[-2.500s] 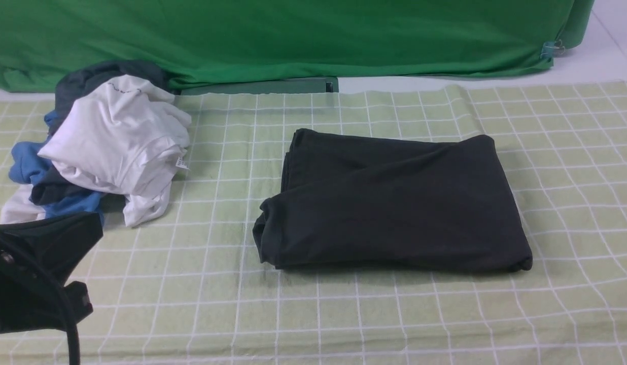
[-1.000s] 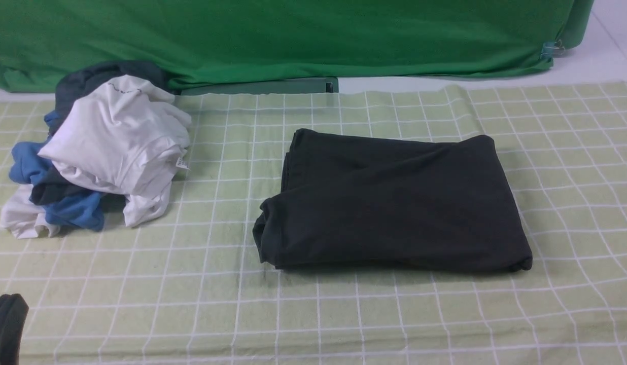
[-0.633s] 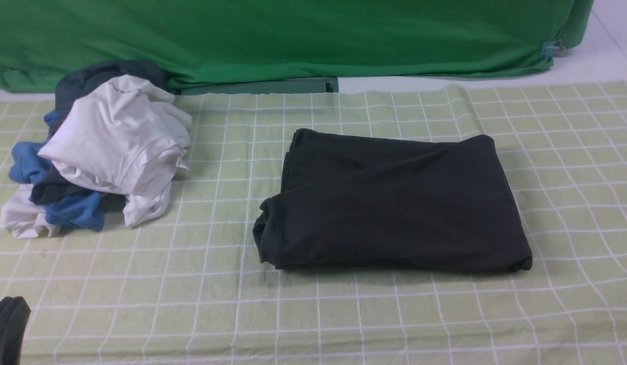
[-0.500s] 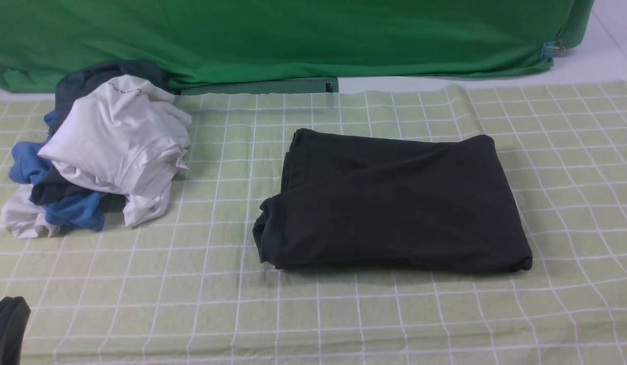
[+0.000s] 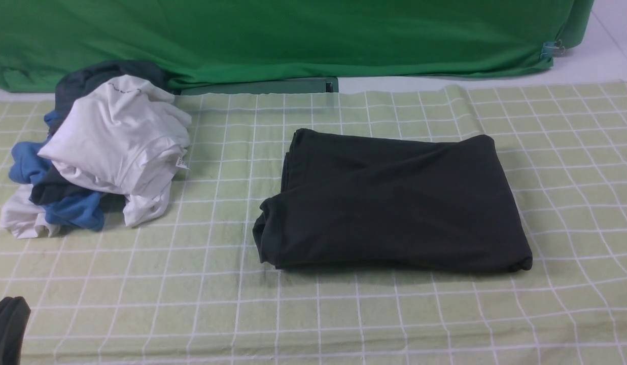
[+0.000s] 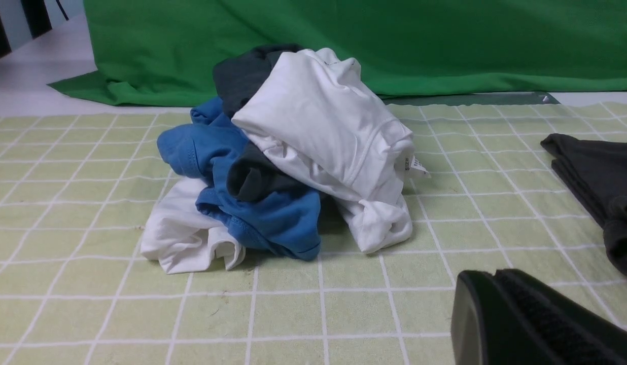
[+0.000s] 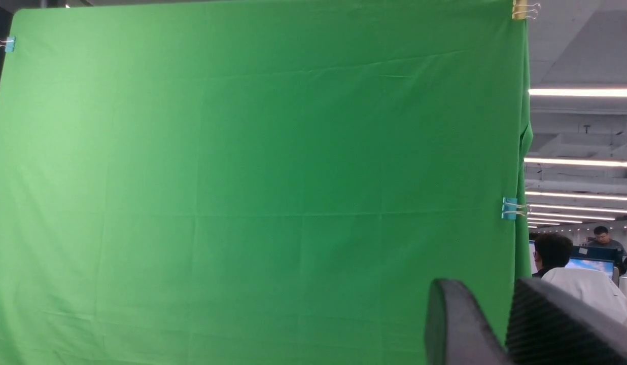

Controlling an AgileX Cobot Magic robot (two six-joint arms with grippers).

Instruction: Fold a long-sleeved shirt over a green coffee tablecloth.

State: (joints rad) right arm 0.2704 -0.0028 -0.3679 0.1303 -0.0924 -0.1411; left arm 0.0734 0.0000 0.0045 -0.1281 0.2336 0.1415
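Note:
The long-sleeved shirt [image 5: 394,203] lies folded into a black rectangle in the middle of the green coffee tablecloth [image 5: 202,284]. No gripper touches it. Only the dark tip of my left gripper [image 5: 6,329] shows in the front view, at the near left corner, far from the shirt. In the left wrist view the left gripper [image 6: 496,276] is shut on nothing, low over the tablecloth [image 6: 65,203], with the shirt's edge [image 6: 602,182] off to one side. My right gripper [image 7: 488,304] is absent from the front view. It is raised and faces the backdrop, open, a gap between its fingers.
A heap of white, blue and dark grey garments [image 5: 105,147] sits at the far left of the cloth, directly ahead of the left gripper as the pile [image 6: 293,167]. A bright green backdrop sheet [image 5: 293,40] closes off the back. People at desks [image 7: 572,263] show beyond its edge.
The left arm has drawn back from the near left of the cloth to the lower left corner and has stayed there for the last second. The shirt and the heap have not moved.

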